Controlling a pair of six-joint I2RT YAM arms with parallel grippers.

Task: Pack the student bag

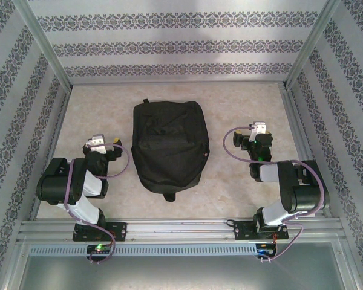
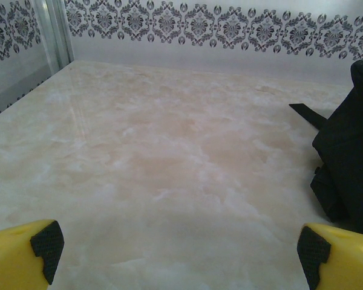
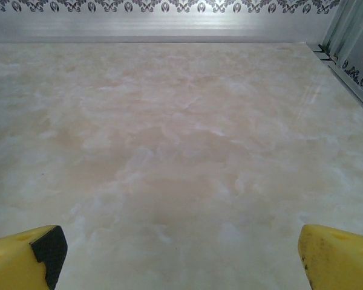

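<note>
Student bag [image 1: 168,145], black, lies flat at the centre of the marbled bench [image 1: 230,103], between the two arms. Left gripper [image 1: 103,142] and right gripper [image 1: 260,128] sit apart from it on either side, each with jaws spread wide over bare bench, holding nothing.

walls [image 1: 169,45]: damask-striped wallpaper | tabletop [image 1: 230,103]: beige marble (glossy) | frame [image 1: 181,228]: aluminium rails | light: even

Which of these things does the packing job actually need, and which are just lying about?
For the job: student bag; left gripper and right gripper, both open.
Just surroundings: marble-look table, patterned walls, metal frame.
</note>
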